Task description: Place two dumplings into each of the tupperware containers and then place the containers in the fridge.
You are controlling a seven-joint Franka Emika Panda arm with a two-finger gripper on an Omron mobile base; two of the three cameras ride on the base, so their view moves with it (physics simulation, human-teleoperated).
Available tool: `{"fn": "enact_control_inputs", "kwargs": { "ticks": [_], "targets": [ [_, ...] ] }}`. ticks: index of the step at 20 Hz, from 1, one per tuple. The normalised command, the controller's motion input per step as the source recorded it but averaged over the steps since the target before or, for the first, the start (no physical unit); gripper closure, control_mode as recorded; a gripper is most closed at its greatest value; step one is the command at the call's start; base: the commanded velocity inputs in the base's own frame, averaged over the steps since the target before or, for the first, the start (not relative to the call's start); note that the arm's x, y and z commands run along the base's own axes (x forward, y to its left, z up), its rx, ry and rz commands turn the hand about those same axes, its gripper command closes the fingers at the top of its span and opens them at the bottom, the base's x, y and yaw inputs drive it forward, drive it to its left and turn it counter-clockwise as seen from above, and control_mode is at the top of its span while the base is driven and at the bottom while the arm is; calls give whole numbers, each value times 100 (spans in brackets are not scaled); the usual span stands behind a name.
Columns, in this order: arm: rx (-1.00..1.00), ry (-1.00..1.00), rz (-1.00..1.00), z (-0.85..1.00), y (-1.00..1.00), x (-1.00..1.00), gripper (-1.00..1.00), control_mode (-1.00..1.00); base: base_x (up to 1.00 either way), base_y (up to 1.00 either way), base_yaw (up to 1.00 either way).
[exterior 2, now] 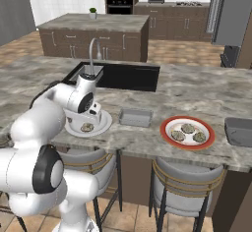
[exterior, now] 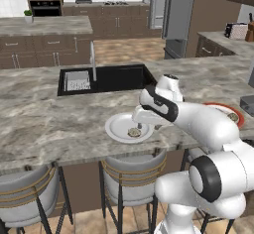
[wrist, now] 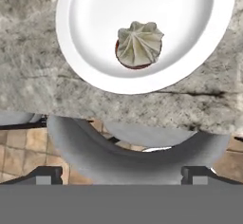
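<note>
- Nearest the hand camera is the curved grey back of a bar stool (wrist: 137,154), below the edge of the mottled grey-brown stone counter (wrist: 28,85).
- Just beyond that edge sits a round white plate (wrist: 90,38) holding one small beige pleated dumpling (wrist: 138,44), toward the plate's near rim.
- The two-finger gripper (exterior: 140,125) hangs over this plate with its jaws spread wide and nothing between them.
- To the right of the plate on the counter lies a shallow dark-grey rectangular tupperware container (exterior 2: 135,117), apparently empty.
- Further right is a red-rimmed round plate (exterior 2: 166,126) carrying three more beige dumplings (exterior 2: 188,133).
- At the far right edge a second dark-grey tupperware container (exterior 2: 238,130) is partly cut off.
- The tall grey fridge (exterior: 174,15) stands well apart, across the wooden floor.
- Handling, as a judgement: the dumpling looks light, soft and easily crushed, with a pleated top that gives little flat surface.
- The best hold is probably low across its rounded sides, fingers straddling the widest part, closing gently.
- The smooth plate may let it slide, so a centred descent matters.
</note>
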Motion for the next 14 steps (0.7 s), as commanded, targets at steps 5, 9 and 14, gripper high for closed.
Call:
{"fn": "enact_control_inputs", "kwargs": {
  "ticks": [5,9,14],
  "targets": [
    [3,0,0,-37,15,43,-100,-100,0,0,0],
    [0,0,0,-38,8,45,-100,-100,0,0,0],
    [1,0,0,-31,0,53,-100,-100,0,0,0]
  ]
}}
